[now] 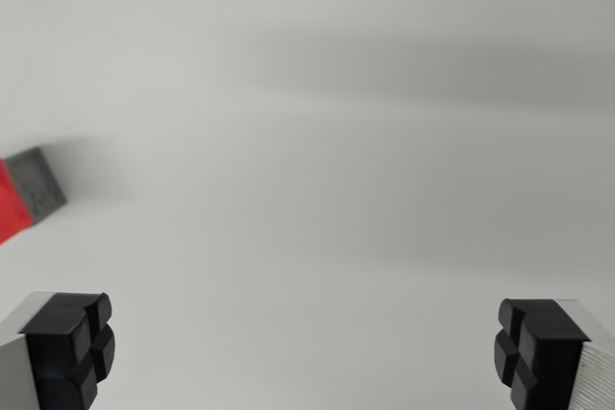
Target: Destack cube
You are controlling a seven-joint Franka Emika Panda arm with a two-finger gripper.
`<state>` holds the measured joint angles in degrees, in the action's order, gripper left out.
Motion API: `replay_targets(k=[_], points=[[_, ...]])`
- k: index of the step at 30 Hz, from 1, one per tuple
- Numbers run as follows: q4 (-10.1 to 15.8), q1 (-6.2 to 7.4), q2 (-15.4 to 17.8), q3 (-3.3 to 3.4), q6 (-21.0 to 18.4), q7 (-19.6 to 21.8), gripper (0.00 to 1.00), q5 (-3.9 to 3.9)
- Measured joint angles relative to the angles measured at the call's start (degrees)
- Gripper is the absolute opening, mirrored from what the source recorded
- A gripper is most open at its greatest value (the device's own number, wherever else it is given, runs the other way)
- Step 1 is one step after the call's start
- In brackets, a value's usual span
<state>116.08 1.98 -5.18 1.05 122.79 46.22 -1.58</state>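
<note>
At the wrist view's left edge I see part of the cube stack (pixel 24 194): a red face and a grey face, cut off by the frame, resting on the white surface. My gripper (pixel 303 348) is open, its two black-padded fingers (pixel 72 348) spread wide at the bottom corners with nothing between them. The stack lies up and to the left of the left finger, apart from it. How many cubes it holds is hidden.
A plain white tabletop (pixel 327 189) fills the view, with soft grey shadows across the upper part.
</note>
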Motion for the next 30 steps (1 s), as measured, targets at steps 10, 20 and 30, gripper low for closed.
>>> replay_targets(k=[10, 20, 30], points=[[2.28, 1.40, 0.01, -0.93, 2.11, 0.34, 1.00, 0.00], [4.37, 3.00, -0.32, -1.95, 4.33, 0.76, 1.00, 0.00], [6.35, 4.89, -1.22, -3.22, 6.96, 1.30, 1.00, 0.00]])
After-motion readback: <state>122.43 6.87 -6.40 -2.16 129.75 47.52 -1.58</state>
